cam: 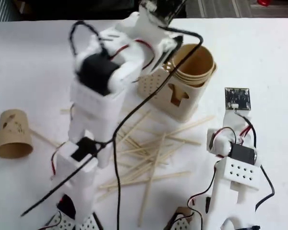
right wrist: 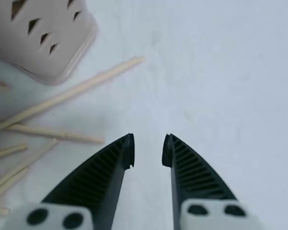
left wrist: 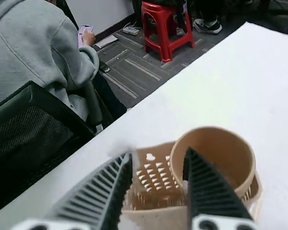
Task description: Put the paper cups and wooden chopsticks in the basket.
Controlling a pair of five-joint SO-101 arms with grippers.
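Observation:
A beige perforated basket (cam: 175,98) stands mid-table and holds a nested stack of paper cups (cam: 196,64). Another paper cup (cam: 12,135) rests on the table at the far left. Several wooden chopsticks (cam: 151,155) lie scattered in front of the basket. My left arm (cam: 101,86) stretches over the basket. Its gripper (left wrist: 156,167) hangs open and empty just above the basket (left wrist: 151,179), beside the cup stack (left wrist: 221,151). My right gripper (right wrist: 148,151) is open and empty, low over bare table near the basket's corner (right wrist: 43,38) and a few chopsticks (right wrist: 72,93).
The right arm (cam: 233,160) sits at the front right of the white table (cam: 259,57). A black cable (cam: 134,110) hangs across the left arm and the chopstick pile. A red stool (left wrist: 165,24) and a seated person show beyond the table's far edge.

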